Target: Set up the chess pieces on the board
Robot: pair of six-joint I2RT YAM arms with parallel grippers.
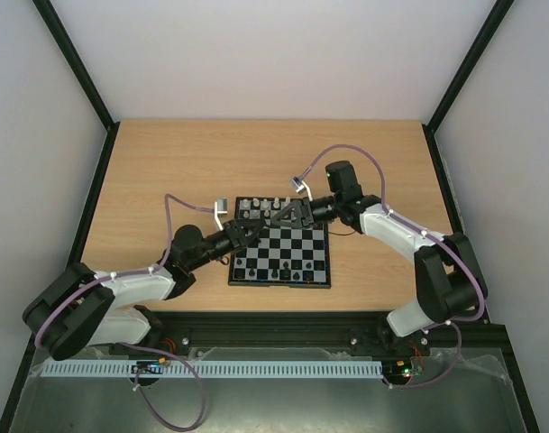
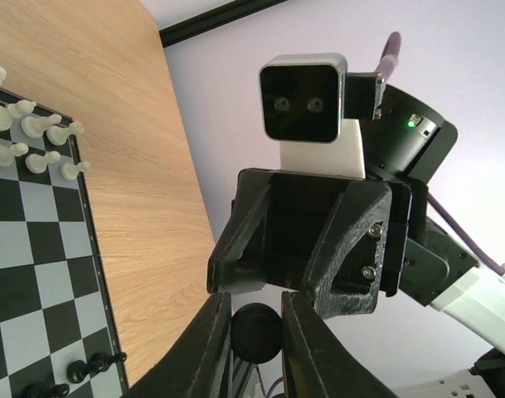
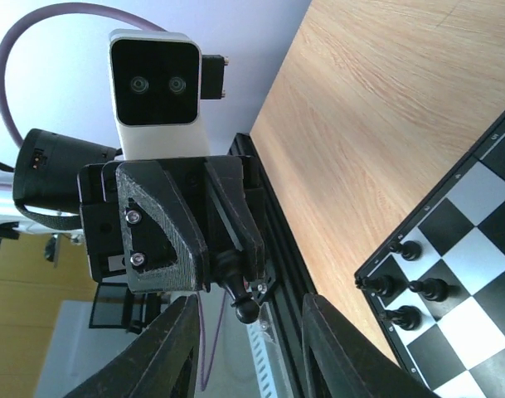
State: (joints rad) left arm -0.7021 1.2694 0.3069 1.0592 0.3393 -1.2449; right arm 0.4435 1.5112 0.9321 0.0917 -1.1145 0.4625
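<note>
On the wooden table (image 1: pixel 166 171) the board (image 1: pixel 297 245) has white pieces (image 1: pixel 254 207) at its far side and some black pieces (image 1: pixel 283 271) near, the left gripper (image 1: pixel 259 231) pinches one black piece (image 3: pixel 240 294) not yet placed, and the right gripper (image 1: pixel 281 218) gapes wide open

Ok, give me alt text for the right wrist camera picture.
The left gripper, its wrist camera above it, pinches a black pawn and faces the open right gripper. To the right are the wooden table and a chessboard corner with four black pieces.
</note>
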